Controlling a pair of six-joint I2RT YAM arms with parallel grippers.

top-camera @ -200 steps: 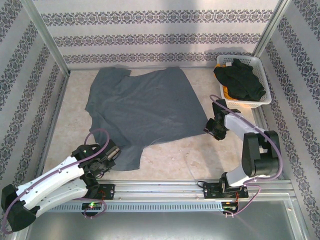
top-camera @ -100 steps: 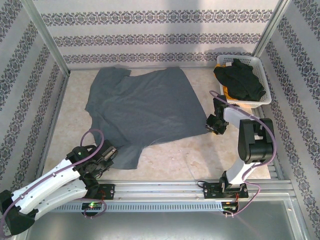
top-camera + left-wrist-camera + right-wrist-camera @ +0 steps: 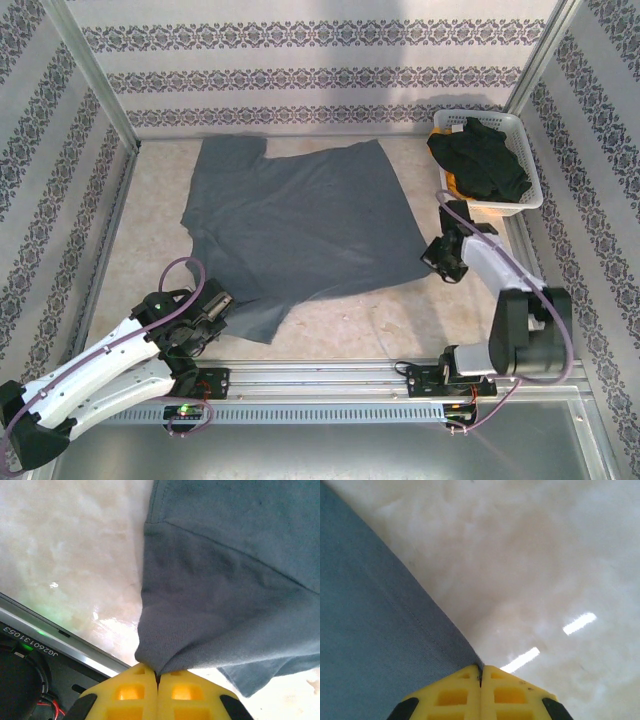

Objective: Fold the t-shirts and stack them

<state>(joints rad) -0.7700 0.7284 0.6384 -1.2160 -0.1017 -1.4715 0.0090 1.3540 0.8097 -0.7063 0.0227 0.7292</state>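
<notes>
My left fingers (image 3: 155, 681) clench a sleeve of the blue-grey t-shirt (image 3: 300, 220); my right fingers (image 3: 477, 676) clench its hem over the counter (image 3: 400, 310).

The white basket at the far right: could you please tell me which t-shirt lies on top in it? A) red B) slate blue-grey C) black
C: the black t-shirt is heaped over the white basket, with a bit of orange-yellow t-shirt showing beneath it.

Slate t-shirt (image 3: 300, 225) lies flat; black t-shirt (image 3: 482, 157) covers, seemingly, orange t-shirt (image 3: 456, 186).
</notes>
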